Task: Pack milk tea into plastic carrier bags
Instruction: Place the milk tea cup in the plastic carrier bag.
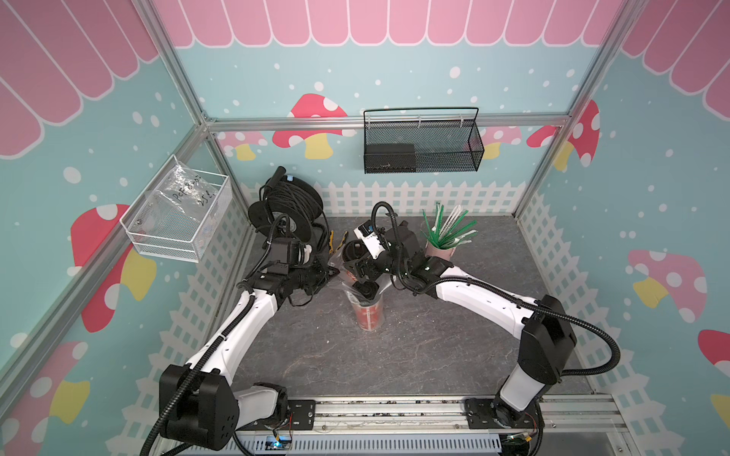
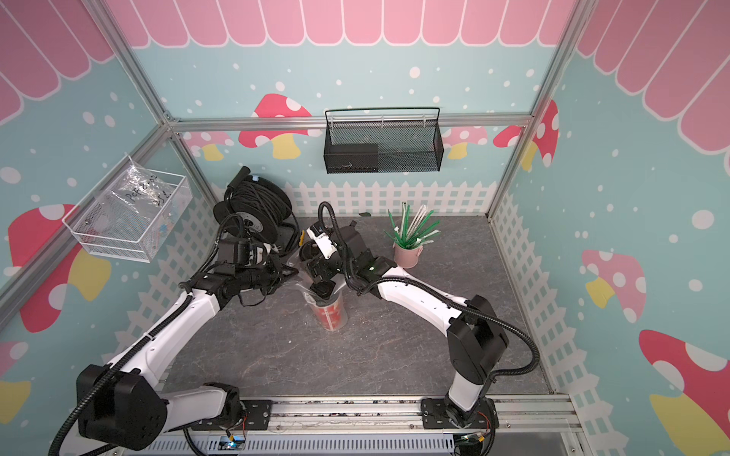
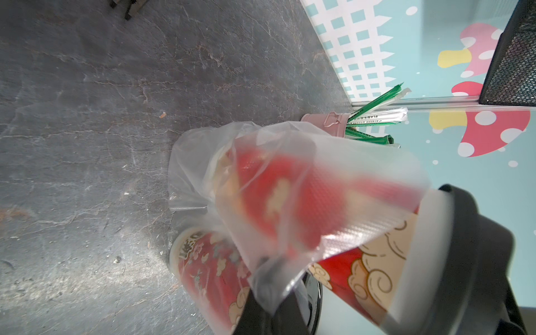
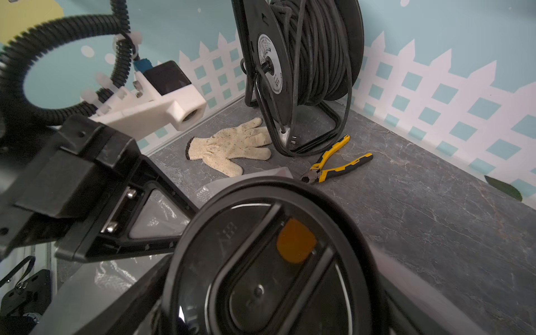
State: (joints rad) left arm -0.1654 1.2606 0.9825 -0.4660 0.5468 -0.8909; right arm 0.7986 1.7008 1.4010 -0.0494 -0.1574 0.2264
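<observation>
Cups meet bag at the middle of the grey marbled surface (image 1: pixel 395 355). A mostly red paper cup (image 1: pixel 370 316) stands upright inside a thin, transparent, crinkly plastic carrier bag (image 3: pixel 191 174). A white-and-red paper cup (image 3: pixel 377 261) with cartoon cloud print and a black plastic lid sits just beside it, its lower half already under the film.

The left gripper (image 3: pixel 271 298) has its fingers pressed together on a gathered edge of the bag's mouth, holding it up and open. The right gripper (image 4: pixel 275 261) straddles the cartoon cup's lid with its fingers set wide on either side. Whether they are gripping the cup or standing clear of it cannot be told, nor whether the cup's base rests on the surface.

The step in hand appears to be seating the second cup. Done well, it calls for the left pinch to hold the mouth taut and high, so that no film folds beneath the base. The cup should go down straight and upright, close beside the red one without nudging it over. The right fingers should let go only once the base sits flat, then lift straight up, clear of the film.

A pink pot of green and white wrapped straws (image 1: pixel 438 252) stands well apart, towards the back wall.
</observation>
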